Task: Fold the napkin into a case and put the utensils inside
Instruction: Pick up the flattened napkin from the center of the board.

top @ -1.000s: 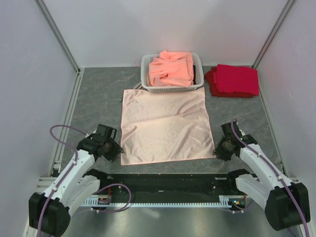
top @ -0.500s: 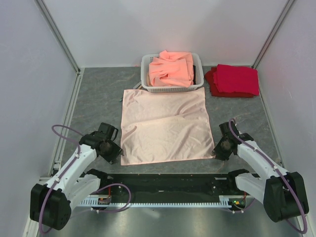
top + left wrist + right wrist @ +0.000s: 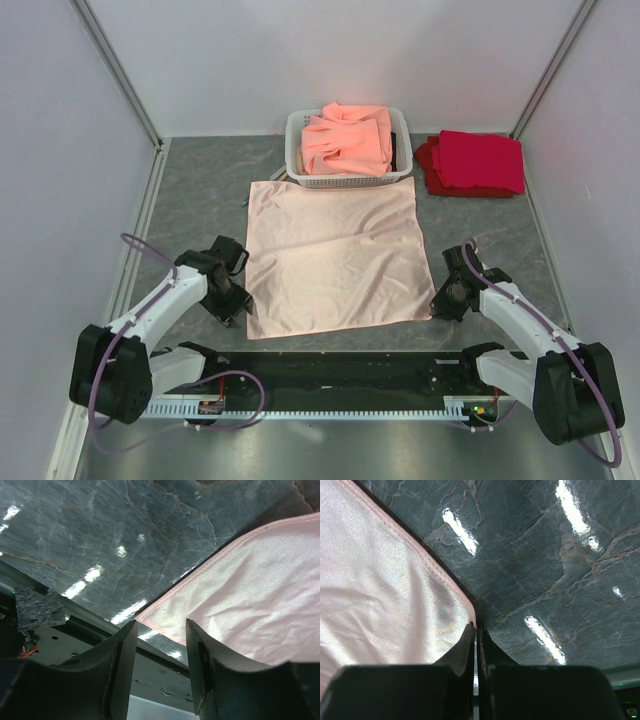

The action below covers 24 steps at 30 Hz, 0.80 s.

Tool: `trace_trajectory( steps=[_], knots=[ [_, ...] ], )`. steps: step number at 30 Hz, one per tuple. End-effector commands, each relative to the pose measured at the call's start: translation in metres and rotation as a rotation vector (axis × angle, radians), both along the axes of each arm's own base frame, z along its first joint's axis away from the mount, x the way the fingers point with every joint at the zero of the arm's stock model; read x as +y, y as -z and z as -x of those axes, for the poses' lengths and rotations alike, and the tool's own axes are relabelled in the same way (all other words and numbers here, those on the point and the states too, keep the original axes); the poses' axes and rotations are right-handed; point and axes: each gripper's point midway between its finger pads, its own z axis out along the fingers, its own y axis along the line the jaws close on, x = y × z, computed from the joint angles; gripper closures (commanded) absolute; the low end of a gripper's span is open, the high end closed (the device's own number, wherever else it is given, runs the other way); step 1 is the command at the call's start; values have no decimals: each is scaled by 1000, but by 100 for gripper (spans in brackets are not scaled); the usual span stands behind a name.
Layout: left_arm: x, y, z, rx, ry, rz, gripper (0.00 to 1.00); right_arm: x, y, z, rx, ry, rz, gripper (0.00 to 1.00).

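The pale-pink napkin (image 3: 335, 255) lies spread flat on the dark marbled table. My left gripper (image 3: 232, 300) is low at its near left corner. In the left wrist view the left gripper (image 3: 160, 625) is open, and the napkin (image 3: 260, 590) corner sits just beyond the gap between the fingers. My right gripper (image 3: 442, 300) is at the near right corner. The right wrist view shows this gripper (image 3: 476, 627) shut, with the napkin (image 3: 380, 590) hem running into its tips. Thin pale pieces (image 3: 246, 200) lie by the far left corner, too small to tell whether they are the utensils.
A white basket (image 3: 296, 150) heaped with orange-salmon cloths (image 3: 345, 140) stands just beyond the napkin. Folded deep red cloths (image 3: 475, 162) lie to its right. Pale walls close in both sides, and a black rail (image 3: 340, 365) runs along the near edge.
My left gripper has turned in place at the napkin's near left corner, still open. My right gripper has gone from partly open to shut at the near right corner.
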Motion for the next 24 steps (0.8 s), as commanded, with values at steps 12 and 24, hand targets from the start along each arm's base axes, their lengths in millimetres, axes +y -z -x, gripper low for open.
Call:
trace_trajectory(
  steps=[12,24],
  knots=[
    [-43,28,-64,6,117,20,60,-1,-28,-49,-172,24,-34,100],
    [-50,16,-142,-45,253,-117,60,-23,-32,-45,-187,61,6,100]
  ],
)
